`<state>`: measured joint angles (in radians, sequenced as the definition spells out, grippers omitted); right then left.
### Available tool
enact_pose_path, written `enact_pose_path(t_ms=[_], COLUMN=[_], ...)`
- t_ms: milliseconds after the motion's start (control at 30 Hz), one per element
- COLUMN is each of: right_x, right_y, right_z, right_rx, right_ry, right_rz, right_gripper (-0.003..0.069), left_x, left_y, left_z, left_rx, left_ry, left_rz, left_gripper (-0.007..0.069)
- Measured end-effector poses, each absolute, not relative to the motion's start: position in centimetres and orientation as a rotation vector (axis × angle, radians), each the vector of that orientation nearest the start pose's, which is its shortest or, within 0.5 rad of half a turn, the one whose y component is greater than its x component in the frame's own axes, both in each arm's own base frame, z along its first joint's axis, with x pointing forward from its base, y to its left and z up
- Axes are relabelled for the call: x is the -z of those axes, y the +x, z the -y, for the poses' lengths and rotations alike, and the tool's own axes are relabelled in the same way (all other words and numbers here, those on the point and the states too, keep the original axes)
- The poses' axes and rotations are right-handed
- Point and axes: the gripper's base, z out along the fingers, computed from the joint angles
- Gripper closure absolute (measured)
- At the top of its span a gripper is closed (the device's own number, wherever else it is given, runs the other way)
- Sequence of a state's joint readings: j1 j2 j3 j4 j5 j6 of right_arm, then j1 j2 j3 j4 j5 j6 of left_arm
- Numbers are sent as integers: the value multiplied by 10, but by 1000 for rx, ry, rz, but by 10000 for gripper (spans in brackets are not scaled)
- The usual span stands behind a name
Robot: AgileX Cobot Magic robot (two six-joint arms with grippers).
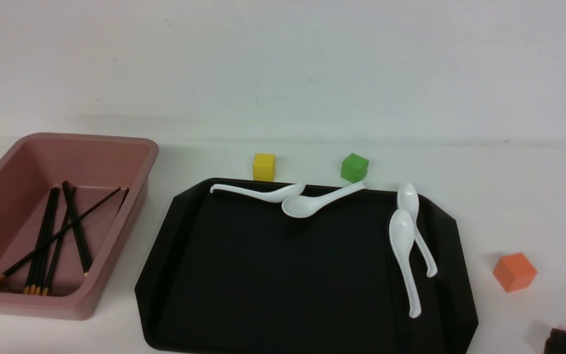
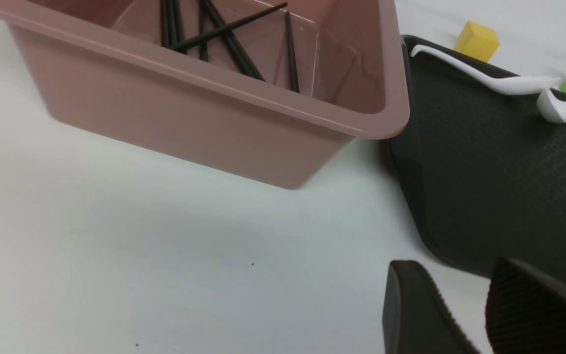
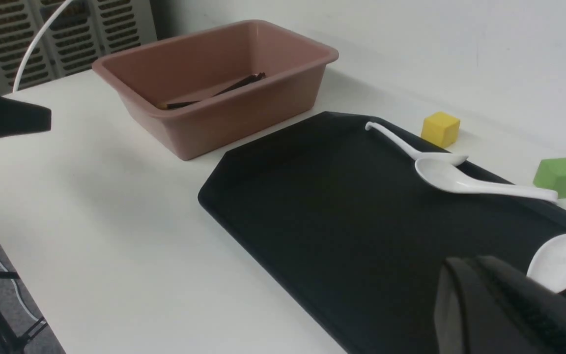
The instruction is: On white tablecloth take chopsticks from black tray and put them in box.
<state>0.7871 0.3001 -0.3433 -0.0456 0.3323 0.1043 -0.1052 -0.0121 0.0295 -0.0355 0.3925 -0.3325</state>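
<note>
Chopsticks (image 1: 40, 248) lie in box (image 1: 116, 236), left of frame; faint dark lines (image 1: 398, 305) in tray (image 1: 283, 275), lower right, may be more. Left gripper (image 2: 452, 275) open, right gripper (image 3: 470, 263) closed, both empty. We should pinch mid-shaft, avoiding spoons (image 1: 402, 236).

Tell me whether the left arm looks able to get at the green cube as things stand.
Probably not directly: the left tool is near the pink box, and the black tray with its spoons lies before the green cube.
</note>
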Motion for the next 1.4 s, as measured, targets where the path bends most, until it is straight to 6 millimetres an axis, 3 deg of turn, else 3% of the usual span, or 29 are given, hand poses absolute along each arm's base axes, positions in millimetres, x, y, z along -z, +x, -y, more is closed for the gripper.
enact_pose_path(t_ms=[233,467,733,1400], right_x=[-265,-217,-184,-175], right_y=[58,55,54,53], right_z=[-40,-17,-9,-3], right_rx=[-459,-238,-134,-61], right_ry=[-506,-253,-133,-52], right_rz=[-1689,-1733,-1770,-1855], right_gripper=[618,608,599,575], left_x=[-169,-169,-169,-169], left_y=[52,52,52,52], left_z=[7,7,7,7], left_rx=[333,333,333,333], left_ry=[-238,-238,-238,-238], left_rz=[-1892,-1892,-1892,-1891], left_gripper=[386,386,386,386])
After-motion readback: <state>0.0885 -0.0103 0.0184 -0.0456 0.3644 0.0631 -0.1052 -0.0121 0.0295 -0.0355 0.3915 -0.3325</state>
